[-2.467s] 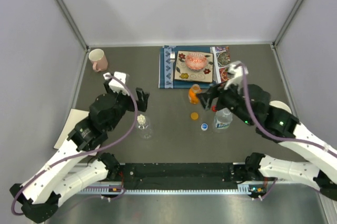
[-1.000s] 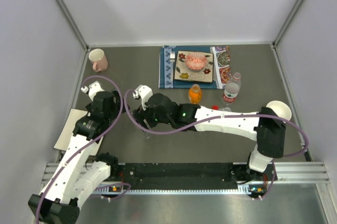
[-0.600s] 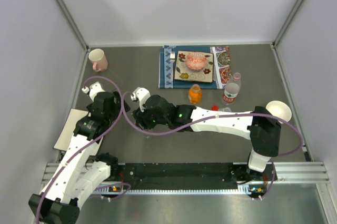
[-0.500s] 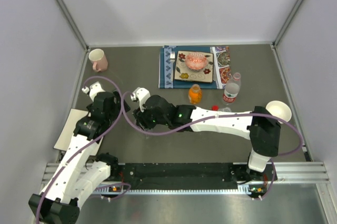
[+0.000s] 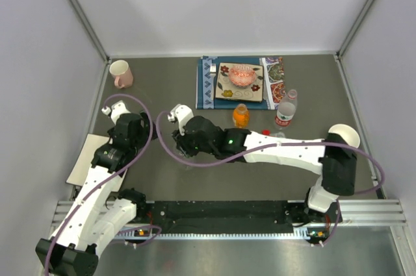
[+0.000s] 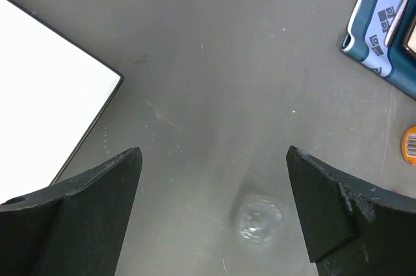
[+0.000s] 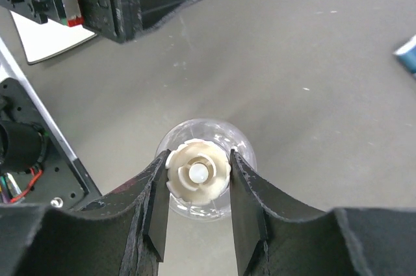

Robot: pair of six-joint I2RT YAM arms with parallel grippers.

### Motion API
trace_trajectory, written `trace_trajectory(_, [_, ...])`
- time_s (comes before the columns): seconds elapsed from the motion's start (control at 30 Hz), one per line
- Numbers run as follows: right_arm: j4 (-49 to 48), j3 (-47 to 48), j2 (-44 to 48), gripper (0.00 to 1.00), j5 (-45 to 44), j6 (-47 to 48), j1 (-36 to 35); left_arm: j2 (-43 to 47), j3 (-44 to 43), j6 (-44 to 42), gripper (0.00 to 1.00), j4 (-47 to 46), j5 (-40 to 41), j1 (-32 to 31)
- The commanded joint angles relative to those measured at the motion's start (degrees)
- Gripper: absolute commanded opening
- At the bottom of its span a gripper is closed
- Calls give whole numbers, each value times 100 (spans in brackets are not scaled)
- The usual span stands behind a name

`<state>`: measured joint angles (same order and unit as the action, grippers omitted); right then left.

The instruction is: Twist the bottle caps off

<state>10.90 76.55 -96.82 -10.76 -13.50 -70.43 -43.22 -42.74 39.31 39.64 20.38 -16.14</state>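
Right gripper point(image 7: 197, 186) is closed down onto the white cap point(image 7: 197, 171). Both pads touch its ribbed rim on opposite sides, with no gap showing in the wrist view. The cap is seated on the plain clear bottle point(image 7: 205, 130), which stands upright on the table point(image 5: 214, 172), left of centre.

We judge the grip is taken at a slant from above and across the cap's width so that a turn of the hand will turn the cap about the bottle's own axis.

Right arm pose: it is stretched from its base at the near right across to the left of centre, with the wrist slanting down over the bottle.

Left gripper point(image 6: 211, 178) is spread wide and holds nothing. That arm is folded at the left over bare table, just beside a white sheet point(image 6: 39, 113). It is not bracing the bottle, so we expect the bottle could spin with the cap.

The orange bottle point(image 5: 240, 116) and red-label bottle point(image 5: 285, 112) stand well apart to the right, near the patterned mat point(image 5: 207, 84). Whether their caps are on is too small to tell.
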Motion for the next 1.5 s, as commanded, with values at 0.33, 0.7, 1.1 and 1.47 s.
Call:
trace_trajectory(0.33, [1521, 79, 2588, 0, -527, -565, 1021, 77, -437, -503, 99, -2413, -2402, 32])
trace_trajectory(0.7, [1688, 474, 3098, 0, 961, -1576, 1805, -292, 124, -951, 99, -6227, -6740, -591])
trace_trajectory(1.1, [1925, 1072, 3169, 0, 2148, -1928, 2078, 33, 267, -1751, 99, -6047, -6767, -1066])
trace_trajectory(1.47, [1741, 1107, 3011, 0, 2728, -2043, 2077, -406, -58, -1681, 99, -6108, -6749, -1233])
